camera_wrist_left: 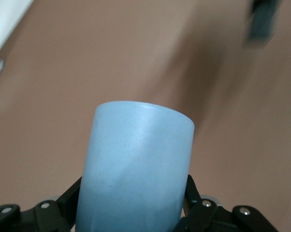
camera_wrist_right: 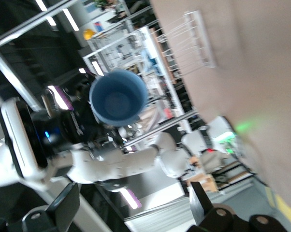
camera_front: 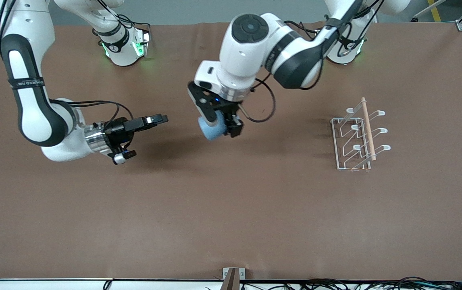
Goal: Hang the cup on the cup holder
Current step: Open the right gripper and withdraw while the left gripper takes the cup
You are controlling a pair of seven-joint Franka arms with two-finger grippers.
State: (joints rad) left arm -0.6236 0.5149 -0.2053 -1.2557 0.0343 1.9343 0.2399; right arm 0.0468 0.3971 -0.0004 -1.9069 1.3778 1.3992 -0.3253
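The cup point(camera_front: 211, 128) is clamped between the closed fingers of the left gripper point(camera_front: 221, 121) and held in the air over the middle of the table point(camera_front: 231, 209), its darker mouth turned toward the right gripper point(camera_front: 144, 135). The right gripper's fingers are spread wide, with nothing between them. The cup holder point(camera_front: 358, 137) is seen well apart, toward the left arm's end of the table.

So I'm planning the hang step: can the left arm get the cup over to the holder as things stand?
Probably yes. The left hand is shut on the cup, up over bare table. Nothing stands between it and the holder, which sits toward the left arm's end. The right hand waits open, toward the right arm's end.
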